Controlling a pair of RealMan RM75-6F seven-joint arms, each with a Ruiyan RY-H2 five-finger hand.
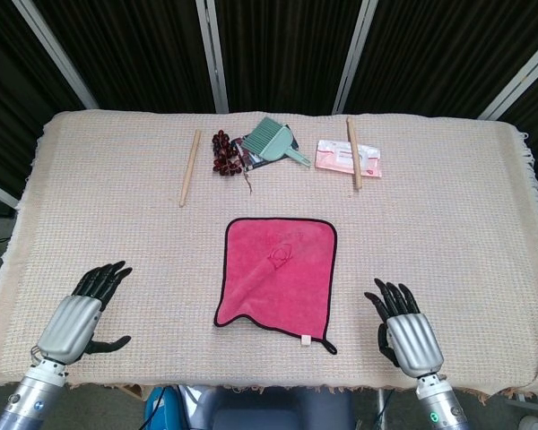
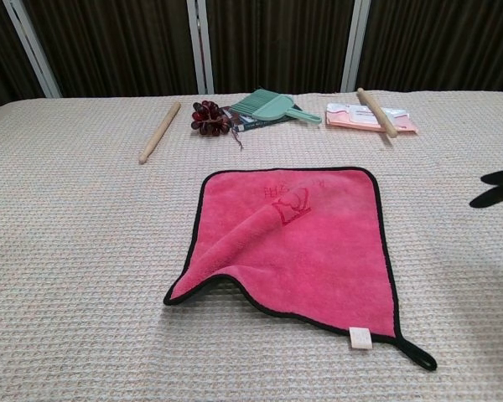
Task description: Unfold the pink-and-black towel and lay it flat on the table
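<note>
The towel lies spread open mid-table, one near corner slightly rumpled. Both the left hand and right hand hover empty, fingers spread, well apart from it on either side.

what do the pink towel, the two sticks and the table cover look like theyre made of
Towel: soft plush fabric, probably microfibre; fuzzy matte pink nap with a stitched black edge. Left stick and right stick: probably wood or bamboo; pale tan, smooth and matte. Table cover: woven beige cloth, perhaps cotton; waffle-grid texture, fringed edges in the head view.
</note>
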